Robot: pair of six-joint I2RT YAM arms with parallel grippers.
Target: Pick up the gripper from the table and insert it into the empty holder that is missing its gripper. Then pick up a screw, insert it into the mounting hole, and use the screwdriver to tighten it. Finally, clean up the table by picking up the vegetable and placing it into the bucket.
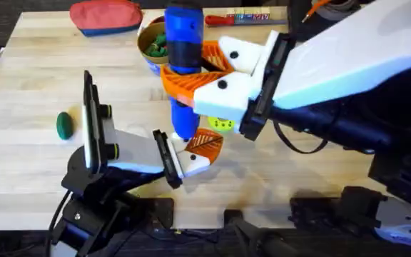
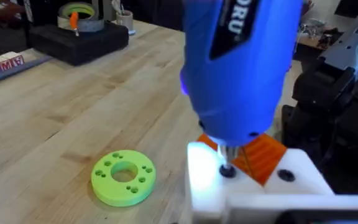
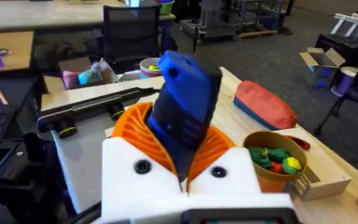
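Right gripper (image 1: 191,86) clamping blue pen-shaped electric screwdriver (image 1: 184,43) between orange ribbed pads, tip bearing down on white finger block (image 2: 229,180).

Leftward, dark green toy vegetable (image 1: 64,125) lying free on table, looking light, smooth, best pinched mid-length; left gripper's opening impossible to tell.

Right gripper (image 1: 191,75) clamped (left unclear)

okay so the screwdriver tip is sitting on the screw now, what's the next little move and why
Probably hold the screwdriver upright in the right claw and run it: in the left wrist view its tip meets the screw in the white holder, beside the orange pad.
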